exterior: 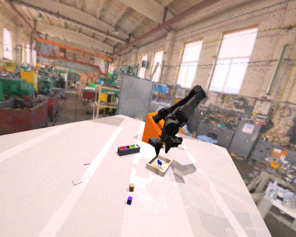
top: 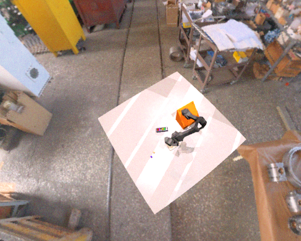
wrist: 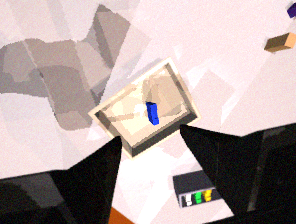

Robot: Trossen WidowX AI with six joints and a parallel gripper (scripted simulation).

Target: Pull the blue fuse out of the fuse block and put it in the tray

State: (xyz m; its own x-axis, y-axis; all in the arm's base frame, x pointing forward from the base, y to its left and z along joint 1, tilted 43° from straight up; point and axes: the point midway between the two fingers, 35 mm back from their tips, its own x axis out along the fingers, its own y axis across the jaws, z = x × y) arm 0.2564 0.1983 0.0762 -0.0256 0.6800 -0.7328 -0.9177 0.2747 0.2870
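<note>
Hanging over the tray (exterior: 158,165), the gripper (exterior: 162,149) has its two black fingers spread wide apart, and nothing is between them. The fingertips point down at the tray and sit above it, not touching it.

Inside the tray lies the blue fuse (wrist: 152,113). It rests on the tray's pale floor, near the middle, and it is tipped over a little instead of standing straight. The outside view also shows the small blue piece (exterior: 159,161) sitting inside the tray walls. No finger touches it.

Behind the gripper, the black arm (exterior: 183,109) bends up and back to an orange box (exterior: 151,128) that it stands on.

To one side of the tray sits the fuse block (exterior: 128,150). It is a dark, long box, well apart from the tray and the gripper. A row of small fuses in other colors sticks out of its top. In the wrist view a white, a green and a yellow one (wrist: 198,197) can be seen at its end.

Farther out on the pale table (exterior: 46,173) are two tiny cubes, a tan one (exterior: 131,187) and a purple one (exterior: 129,200). They sit near each other but not touching.
</note>
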